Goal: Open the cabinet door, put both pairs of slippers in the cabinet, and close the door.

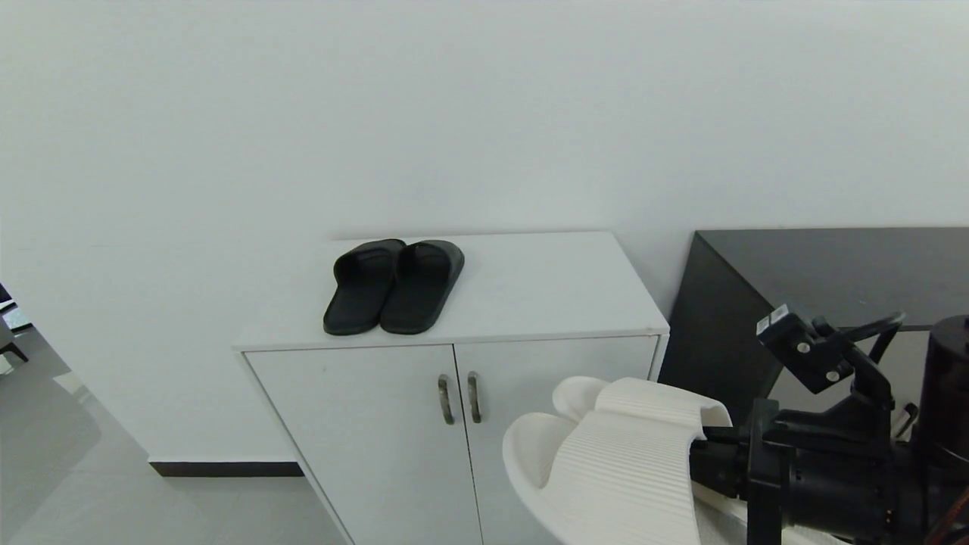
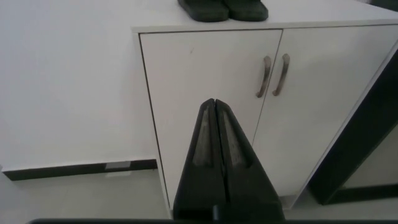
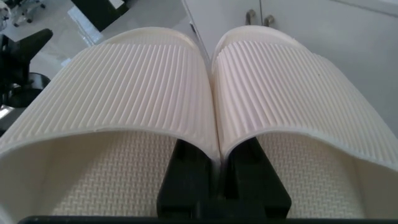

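My right hand (image 1: 702, 453) is clamped tight on the pair of white slippers (image 1: 606, 462), its fingers (image 3: 186, 168) pinching the two adjoining inner edges where the ribbed straps meet, so the pair hangs side by side, toes pointing toward the cabinet (image 1: 530, 303). From my head the white pair sits at about 5 o'clock, just in front of the right door (image 1: 560, 371). My left hand (image 2: 215, 109) is fully closed with nothing in it, the two fingers pressed flat together and pointing at the left door (image 2: 205, 68), apart from it. Both doors are shut, and the two handles (image 1: 459, 398) stand upright side by side at the middle seam. The black slippers (image 1: 394, 286) lie together on the cabinet top, at roughly 11 o'clock from the white pair. A dark tabletop (image 1: 833, 265) stands at the cabinet's 3 o'clock, against the white wall (image 1: 484, 113).
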You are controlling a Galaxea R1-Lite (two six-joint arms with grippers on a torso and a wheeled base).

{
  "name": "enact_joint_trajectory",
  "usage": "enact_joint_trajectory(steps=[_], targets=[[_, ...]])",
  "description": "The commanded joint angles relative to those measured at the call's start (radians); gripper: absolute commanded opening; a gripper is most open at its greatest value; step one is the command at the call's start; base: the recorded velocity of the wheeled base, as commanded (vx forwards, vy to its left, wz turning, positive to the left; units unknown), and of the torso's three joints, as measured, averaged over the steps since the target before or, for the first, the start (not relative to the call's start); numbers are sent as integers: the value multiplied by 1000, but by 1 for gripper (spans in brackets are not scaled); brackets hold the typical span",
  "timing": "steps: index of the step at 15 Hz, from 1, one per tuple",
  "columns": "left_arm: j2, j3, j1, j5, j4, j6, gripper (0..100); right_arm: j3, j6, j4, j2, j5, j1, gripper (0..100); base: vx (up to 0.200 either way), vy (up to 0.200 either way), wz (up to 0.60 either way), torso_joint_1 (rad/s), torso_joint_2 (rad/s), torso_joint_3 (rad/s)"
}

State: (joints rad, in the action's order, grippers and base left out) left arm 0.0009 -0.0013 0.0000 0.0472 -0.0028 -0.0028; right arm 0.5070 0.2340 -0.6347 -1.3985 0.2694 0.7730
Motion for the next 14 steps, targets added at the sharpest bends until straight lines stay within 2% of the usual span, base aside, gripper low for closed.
enact_joint_trajectory(steps=[1, 6, 7, 14], targets=[[-1, 0, 0, 0, 0, 0, 0, -10, -16, 0, -4, 10, 2, 0, 0, 0, 0, -159, 334, 178], [1, 0, 0, 3, 0, 3, 0, -24, -22, 0, -4, 28, 0, 0, 0, 0, 0, -218, 497, 274], [1, 0, -2, 3, 0, 1, 100, -24, -22, 0, -4, 28, 0, 0, 0, 0, 0, -227, 515, 286], [1, 0, 0, 2, 0, 1, 100, -28, -25, 0, -2, 39, 0, 0, 0, 0, 0, -217, 504, 292]])
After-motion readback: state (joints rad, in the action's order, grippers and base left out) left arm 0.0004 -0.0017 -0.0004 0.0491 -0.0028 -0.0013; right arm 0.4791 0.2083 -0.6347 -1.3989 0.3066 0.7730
